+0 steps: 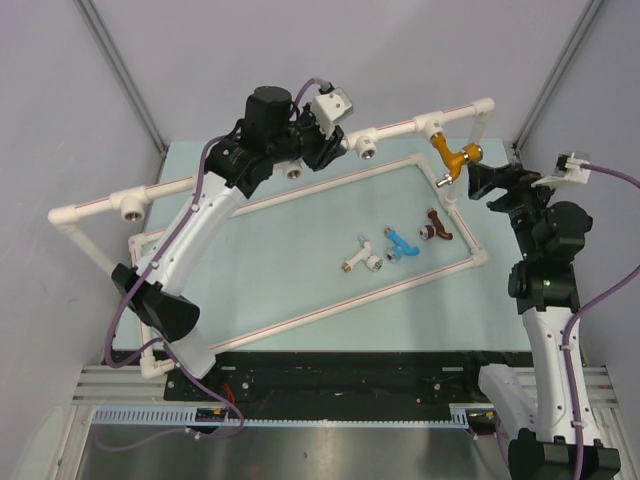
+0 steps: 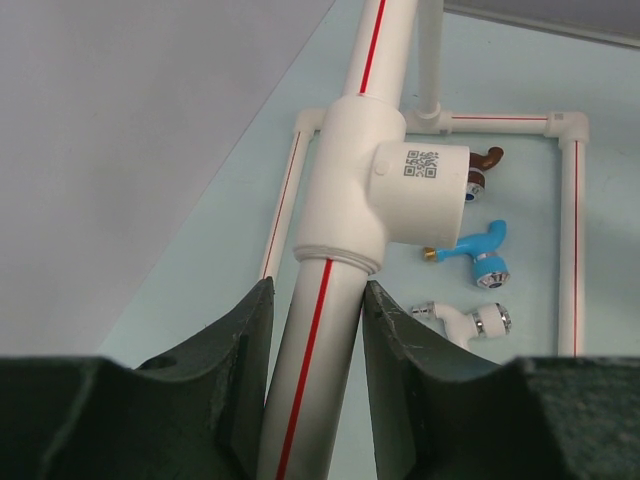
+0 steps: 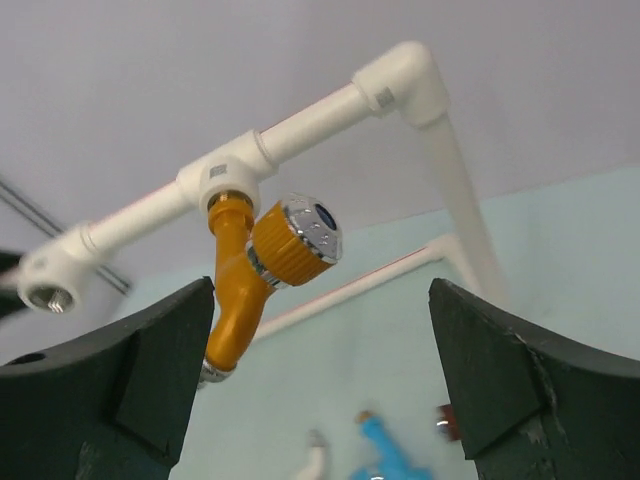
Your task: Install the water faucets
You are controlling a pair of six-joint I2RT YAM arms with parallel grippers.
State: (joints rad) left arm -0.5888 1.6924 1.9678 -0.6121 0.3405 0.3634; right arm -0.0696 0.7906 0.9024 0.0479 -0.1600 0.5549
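Our left end effector (image 2: 316, 300) clamps the white pipe (image 2: 375, 50). Our right end effector (image 3: 320, 290) gapes beside the orange tap (image 3: 240, 290), fitted in that pipe. The white tap (image 1: 362, 252), blue tap (image 1: 402, 242) and brown tap (image 1: 437, 226) lie on the table (image 1: 300, 260).

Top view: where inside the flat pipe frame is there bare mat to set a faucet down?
Bare mat lies mid-frame, bordered by the left arm, the white faucet and the near frame pipe. Crowded: the right end, where the blue faucet and red-brown faucet join it, near the mounted orange faucet.
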